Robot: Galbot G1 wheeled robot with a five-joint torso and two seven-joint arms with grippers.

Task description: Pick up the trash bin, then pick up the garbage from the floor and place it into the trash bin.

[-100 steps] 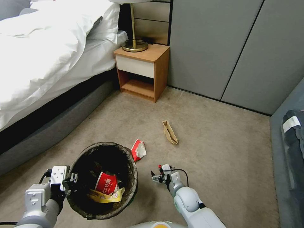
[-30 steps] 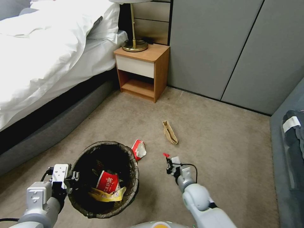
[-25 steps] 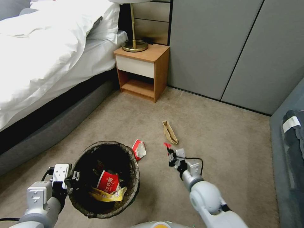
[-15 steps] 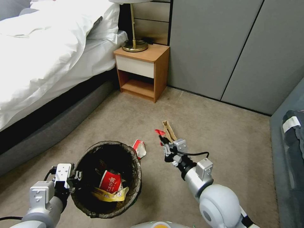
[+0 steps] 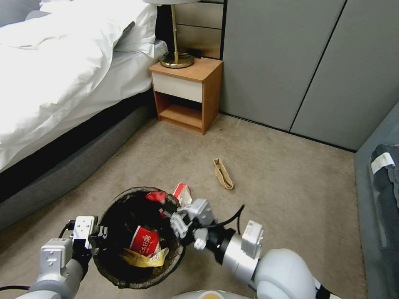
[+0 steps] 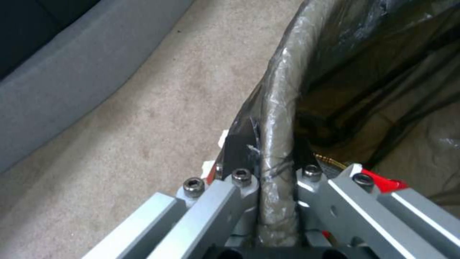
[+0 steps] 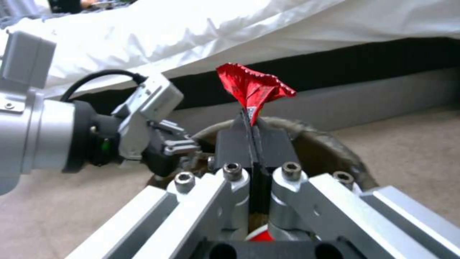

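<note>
Left gripper (image 5: 97,237) fingers clenched on the near-left rim of the trash bin (image 5: 174,211), rim and dark liner pinched between them in the left wrist view (image 6: 275,158); the bin is held up off the carpet by the bed.

Right gripper (image 5: 166,207) fingers clenched on a small red wrapper (image 5: 157,196), pinched at its lower end so the crumpled part stands up past the fingertips; same in the right wrist view, wrapper (image 7: 251,88) sticking up out of the closed fingers (image 7: 235,144).

Key relation: the bin mouth lies directly below and slightly ahead of the right fingers; the wrapper is over the far-right part of the opening, just inside the rim. The wrapper's long axis runs along the fingers, pointing away from the wrist. Judgement: the step in hand is the drop; letting go here should land it inside, though it is close to the rim and light, so it could catch on the liner.

Already in the bin under the fingers: a red-and-white packet (image 5: 141,240) and a yellow wrapper (image 5: 143,257).

Still on the floor: another red-and-white packet (image 5: 183,193) just beyond the bin rim, near the right fingers, and a brown paper bag (image 5: 223,173) farther out beyond them, long axis pointing away from the robot. The right arm is nearer both.
</note>
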